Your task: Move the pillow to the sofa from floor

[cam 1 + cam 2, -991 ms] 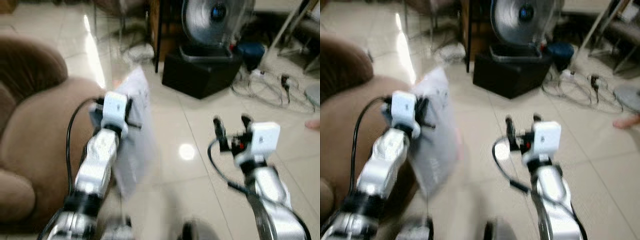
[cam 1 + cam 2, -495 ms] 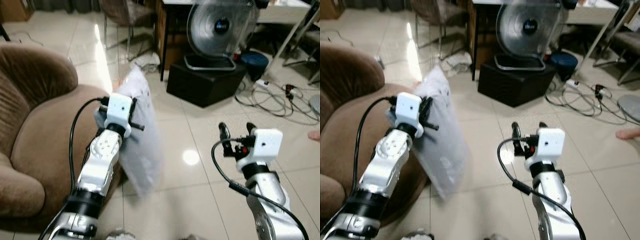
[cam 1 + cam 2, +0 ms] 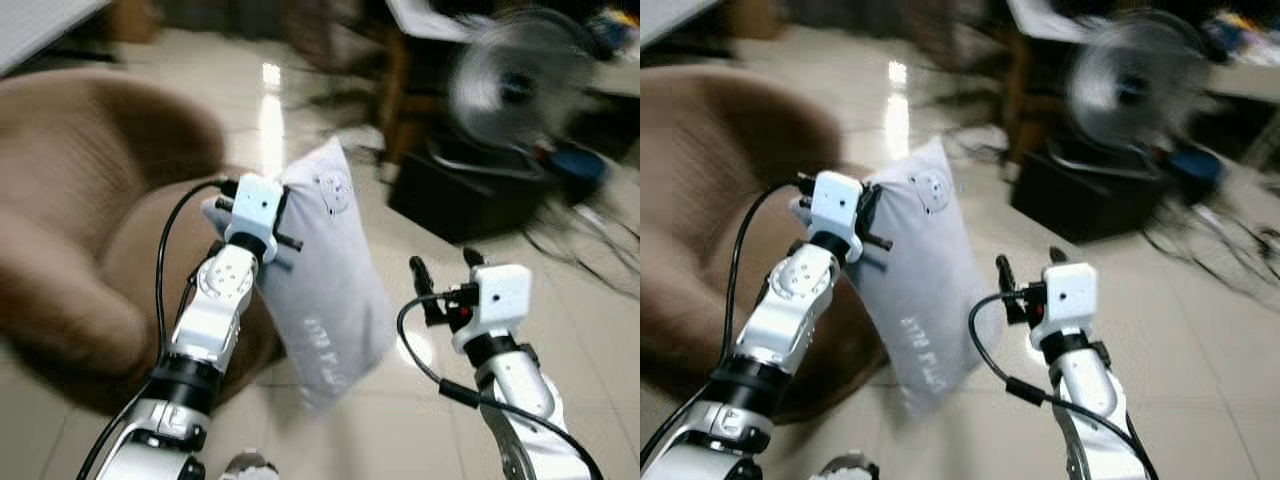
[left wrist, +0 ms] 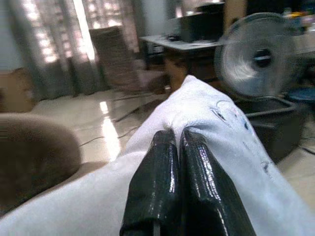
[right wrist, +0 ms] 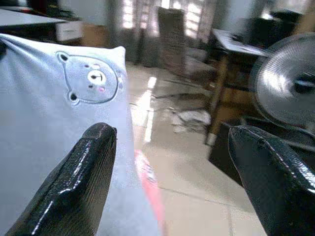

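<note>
A pale grey pillow point(image 3: 325, 270) with a small bear print hangs in the air beside the brown sofa point(image 3: 90, 200). My left gripper point(image 3: 262, 205) is shut on the pillow's upper edge; in the left wrist view its fingers point(image 4: 174, 172) pinch a fold of the fabric point(image 4: 206, 113). My right gripper point(image 3: 440, 268) is open, just right of the pillow and not touching it. The right wrist view shows its spread fingers point(image 5: 78, 182) with the pillow's bear print point(image 5: 91, 78) close by.
A large standing fan point(image 3: 515, 85) on a black box point(image 3: 470, 190) stands at the back right, with cables on the tiled floor point(image 3: 590, 230) beyond. A table leg point(image 5: 216, 103) and a chair point(image 4: 115, 54) are behind. The views are blurred.
The camera has swung left, so the sofa fills more of the picture. The pillow stays held in my left gripper and now hangs nearer the sofa's seat edge.
</note>
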Available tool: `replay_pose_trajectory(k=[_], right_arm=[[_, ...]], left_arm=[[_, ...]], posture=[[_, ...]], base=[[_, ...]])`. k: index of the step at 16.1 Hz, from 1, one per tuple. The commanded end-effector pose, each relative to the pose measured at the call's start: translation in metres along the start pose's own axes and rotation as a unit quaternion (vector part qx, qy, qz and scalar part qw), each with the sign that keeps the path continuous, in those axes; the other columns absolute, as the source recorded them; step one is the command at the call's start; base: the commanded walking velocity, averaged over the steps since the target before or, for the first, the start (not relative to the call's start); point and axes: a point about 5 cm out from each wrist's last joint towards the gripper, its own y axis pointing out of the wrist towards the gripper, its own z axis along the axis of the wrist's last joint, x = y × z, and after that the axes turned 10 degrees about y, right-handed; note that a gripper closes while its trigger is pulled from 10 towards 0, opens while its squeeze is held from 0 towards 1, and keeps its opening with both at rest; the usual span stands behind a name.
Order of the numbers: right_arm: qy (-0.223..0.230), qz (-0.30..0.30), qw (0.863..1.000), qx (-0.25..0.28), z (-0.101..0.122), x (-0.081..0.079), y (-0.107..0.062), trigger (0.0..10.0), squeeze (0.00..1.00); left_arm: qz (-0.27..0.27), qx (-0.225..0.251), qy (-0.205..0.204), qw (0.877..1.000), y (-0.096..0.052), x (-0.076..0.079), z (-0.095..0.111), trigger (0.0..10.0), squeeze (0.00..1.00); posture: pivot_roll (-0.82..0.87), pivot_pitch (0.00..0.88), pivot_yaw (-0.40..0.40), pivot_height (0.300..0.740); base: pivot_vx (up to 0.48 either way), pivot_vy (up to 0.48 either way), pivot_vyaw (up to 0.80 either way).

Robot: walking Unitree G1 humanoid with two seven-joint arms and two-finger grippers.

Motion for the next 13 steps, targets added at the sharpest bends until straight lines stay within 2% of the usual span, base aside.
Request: replay_pose_trajectory(k=[1,8,13], right_arm=[[-0.005,0.001,1.0,0.001,-0.001,0.001,-0.001,10.0,0.0],[-0.006,-0.019,1.0,0.006,-0.002,0.007,0.0,10.0,0.0],[-0.004,-0.032,0.999,0.009,-0.004,0.009,-0.001,10.0,0.0]], left_arm=[[0.014,0.036,0.011,0.999,0.005,-0.008,0.015,10.0,0.0],[-0.006,0.044,0.015,0.999,0.013,-0.002,0.019,10.0,0.0],[-0.02,0.055,0.012,0.998,0.021,0.004,0.024,10.0,0.0]], posture=[[0.03,0.0,-0.054,0.74],[0.03,0.0,-0.044,0.74],[0.03,0.0,-0.037,0.74]], base=[[0.27,0.0,0.8],[0.277,0.0,0.8],[0.286,0.0,0.0]])
